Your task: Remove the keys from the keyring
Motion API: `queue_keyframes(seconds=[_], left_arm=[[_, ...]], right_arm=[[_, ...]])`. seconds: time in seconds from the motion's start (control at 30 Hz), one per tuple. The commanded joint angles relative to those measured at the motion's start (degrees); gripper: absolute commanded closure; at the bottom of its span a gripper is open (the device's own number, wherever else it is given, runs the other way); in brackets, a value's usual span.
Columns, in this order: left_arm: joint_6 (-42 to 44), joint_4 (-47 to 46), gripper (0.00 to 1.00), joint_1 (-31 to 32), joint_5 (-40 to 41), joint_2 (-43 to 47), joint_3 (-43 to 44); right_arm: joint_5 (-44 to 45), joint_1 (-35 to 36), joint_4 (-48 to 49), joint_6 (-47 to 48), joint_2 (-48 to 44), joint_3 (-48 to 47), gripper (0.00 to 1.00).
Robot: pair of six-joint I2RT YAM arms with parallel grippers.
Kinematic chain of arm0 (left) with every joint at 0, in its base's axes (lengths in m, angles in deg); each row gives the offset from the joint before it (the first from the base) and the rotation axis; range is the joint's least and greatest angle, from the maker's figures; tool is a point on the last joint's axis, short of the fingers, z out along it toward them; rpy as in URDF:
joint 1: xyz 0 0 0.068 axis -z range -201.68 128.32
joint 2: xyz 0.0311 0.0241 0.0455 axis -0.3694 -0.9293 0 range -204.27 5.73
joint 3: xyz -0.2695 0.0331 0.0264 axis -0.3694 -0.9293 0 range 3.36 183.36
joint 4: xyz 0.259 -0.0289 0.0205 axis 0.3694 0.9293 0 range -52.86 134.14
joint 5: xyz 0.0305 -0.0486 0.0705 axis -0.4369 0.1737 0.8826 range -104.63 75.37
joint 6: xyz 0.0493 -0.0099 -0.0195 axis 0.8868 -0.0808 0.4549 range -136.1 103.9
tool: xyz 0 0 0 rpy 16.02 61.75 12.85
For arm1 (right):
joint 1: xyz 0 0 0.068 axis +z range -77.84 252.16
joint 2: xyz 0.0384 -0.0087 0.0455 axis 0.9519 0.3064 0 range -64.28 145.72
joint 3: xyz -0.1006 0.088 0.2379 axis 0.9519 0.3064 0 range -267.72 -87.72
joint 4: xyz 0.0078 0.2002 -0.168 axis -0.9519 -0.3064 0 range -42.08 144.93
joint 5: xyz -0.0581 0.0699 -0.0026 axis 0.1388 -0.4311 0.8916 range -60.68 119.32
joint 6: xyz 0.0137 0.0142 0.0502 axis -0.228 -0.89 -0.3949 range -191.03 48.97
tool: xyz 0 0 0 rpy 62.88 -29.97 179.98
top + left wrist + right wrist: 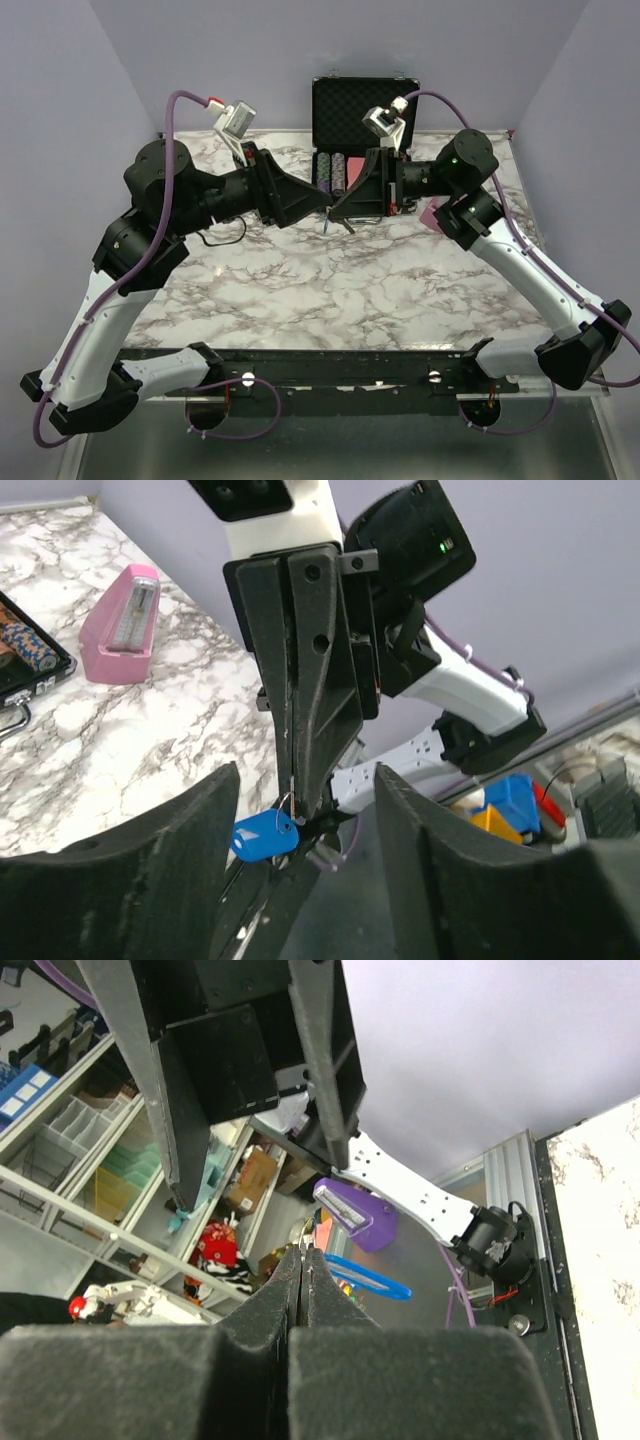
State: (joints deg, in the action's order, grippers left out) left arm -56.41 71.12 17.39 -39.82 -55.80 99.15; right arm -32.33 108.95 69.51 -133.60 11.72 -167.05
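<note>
Both grippers meet in mid-air above the marble table (330, 290). My right gripper (303, 1252) is shut on the keyring (286, 805), a thin silvery ring pinched at its fingertips. The key (264, 836), with its bright blue oval head, hangs from that ring just below the right gripper's fingers (310, 680). My left gripper (305, 790) is open, its two black fingers standing on either side of the key and ring without touching them. From the top view the left gripper (318, 205) and the right gripper (338, 212) sit tip to tip, with the key (325, 228) a tiny blue speck beneath them.
An open black case (364, 110) holding poker chips (333, 170) stands at the back of the table. A pink wedge-shaped object (122, 620) lies on the marble to the right of the case, behind the right arm.
</note>
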Motion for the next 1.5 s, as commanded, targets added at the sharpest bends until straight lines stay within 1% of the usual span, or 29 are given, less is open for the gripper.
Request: queue_keyframes(seconds=[0.0, 0.13, 0.27, 0.37, 0.47, 0.83, 1.2, 1.37, 1.47], left_arm=[[7.3, 7.3, 0.39, 0.1, -6.8, -2.4, 5.8], [12.2, 13.6, 0.42, 0.0, -10.3, -5.0, 10.8], [16.7, 20.8, 0.48, 0.0, -12.2, -7.5, 16.3], [18.5, 24.5, 0.51, 0.0, -12.7, -8.4, 18.0], [19.4, 26.4, 0.54, 0.0, -14.0, -8.9, 18.1], [17.3, 22.0, 0.55, 0.0, -14.2, -8.1, 13.5], [17.5, 21.0, 0.59, 0.0, -18.5, -10.5, 14.7], [17.9, 21.1, 0.63, 0.1, -19.0, -11.1, 14.4], [17.8, 20.8, 0.67, 0.1, -19.1, -11.2, 14.3]], right_arm=[[-6.2, 0.5, -0.8, 0.5, -1.4, -0.1, 0.99], [-10.5, 0.5, -0.9, -0.2, -0.9, -0.4, 0.99], [-11.6, 0.5, -1.5, 0.2, -0.3, -0.6, 0.99], [-11.7, 0.5, -1.4, 0.3, 0.3, -0.7, 0.99], [-12.2, 0.4, -1.4, 0.3, 0.6, -1.3, 0.99], [-12.8, 0.4, -1.5, -0.2, 1.2, -1.4, 0.99], [-13.1, 0.5, -1.5, -0.2, 1.4, -1.4, 0.99], [-13.3, 0.5, -1.8, -0.1, 1.4, -2.0, 0.99], [-13.4, 0.5, -1.8, -0.2, 1.4, -2.0, 0.99]])
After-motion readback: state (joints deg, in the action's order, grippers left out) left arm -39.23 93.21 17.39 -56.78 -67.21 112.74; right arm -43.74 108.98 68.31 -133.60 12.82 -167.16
